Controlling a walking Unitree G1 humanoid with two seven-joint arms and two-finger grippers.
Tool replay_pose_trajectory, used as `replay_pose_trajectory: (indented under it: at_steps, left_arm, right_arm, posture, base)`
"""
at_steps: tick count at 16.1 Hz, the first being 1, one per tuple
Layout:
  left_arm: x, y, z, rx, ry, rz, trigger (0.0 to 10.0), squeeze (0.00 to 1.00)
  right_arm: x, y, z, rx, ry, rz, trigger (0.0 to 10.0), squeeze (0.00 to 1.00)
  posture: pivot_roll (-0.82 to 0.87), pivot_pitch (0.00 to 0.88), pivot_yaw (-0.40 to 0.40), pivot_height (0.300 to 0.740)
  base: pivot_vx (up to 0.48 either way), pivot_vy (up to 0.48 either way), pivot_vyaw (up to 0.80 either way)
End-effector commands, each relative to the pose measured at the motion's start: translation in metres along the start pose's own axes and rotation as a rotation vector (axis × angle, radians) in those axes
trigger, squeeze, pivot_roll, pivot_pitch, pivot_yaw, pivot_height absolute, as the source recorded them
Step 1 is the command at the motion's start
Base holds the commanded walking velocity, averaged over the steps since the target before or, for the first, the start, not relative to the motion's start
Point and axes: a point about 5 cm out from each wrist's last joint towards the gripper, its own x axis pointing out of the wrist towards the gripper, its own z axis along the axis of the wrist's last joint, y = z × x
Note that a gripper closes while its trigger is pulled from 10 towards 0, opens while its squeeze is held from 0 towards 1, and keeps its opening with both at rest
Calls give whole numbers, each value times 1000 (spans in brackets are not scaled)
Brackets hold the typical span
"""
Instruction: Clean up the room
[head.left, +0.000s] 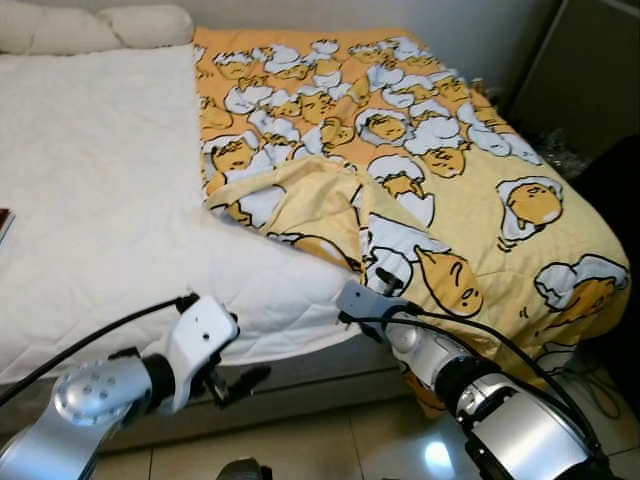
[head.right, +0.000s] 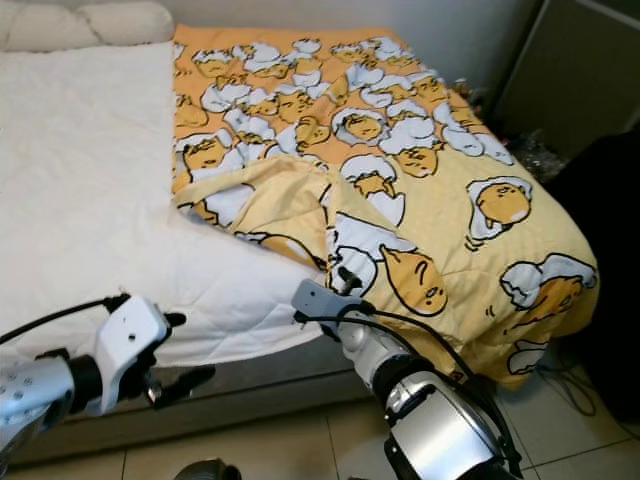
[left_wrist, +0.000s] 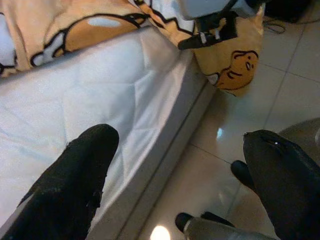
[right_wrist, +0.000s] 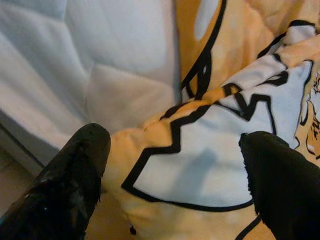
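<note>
A yellow-orange blanket (head.left: 430, 150) printed with egg cartoons covers the right half of the bed; one corner (head.left: 300, 205) is folded back over itself. The white quilted mattress (head.left: 100, 200) lies bare on the left half. My right gripper (head.left: 385, 278) is at the blanket's front edge near the fold. In the right wrist view it stands open (right_wrist: 175, 142), with a white-and-yellow patch of blanket (right_wrist: 200, 165) between its fingers. My left gripper (head.left: 245, 385) hangs low by the bed's front side, open (left_wrist: 180, 145) and holding nothing.
Two pillows (head.left: 100, 25) lie at the head of the bed. A dark cabinet (head.left: 590, 80) and a black shape (head.left: 615, 200) stand to the right. Glossy floor tiles (head.left: 370, 440) run along the bed's front, with cables (head.left: 600, 385) at the right.
</note>
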Motion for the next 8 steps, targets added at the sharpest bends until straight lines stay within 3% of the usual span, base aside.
replay_pose_trajectory:
  at_steps: [1, 2, 4, 8]
  left_arm:
    - [-5, -4, 3, 3, 2, -13, 10000, 0]
    - [-7, -6, 3, -1, 7, -12, 10000, 0]
    - [-8, -7, 3, -5, 13, -7, 10000, 0]
    - [-17, -11, 5, -4, 28, 18, 10000, 0]
  right_arm:
    - [-1, 0, -7, 4, 20, 3, 4235, 0]
    - [-2, 4, -10, 17, 32, 23, 3725, 0]
    - [-2, 4, -13, 28, 39, 23, 3725, 0]
    - [-3, -3, -20, -56, 43, -19, 1647, 0]
  posture:
    - [216, 64, -36, 740]
    - [219, 67, -38, 740]
    - [231, 85, -39, 740]
    - [266, 119, -41, 740]
  base:
    - [0, 0, 0]
    - [0, 0, 0]
    - [0, 0, 0]
    - [0, 0, 0]
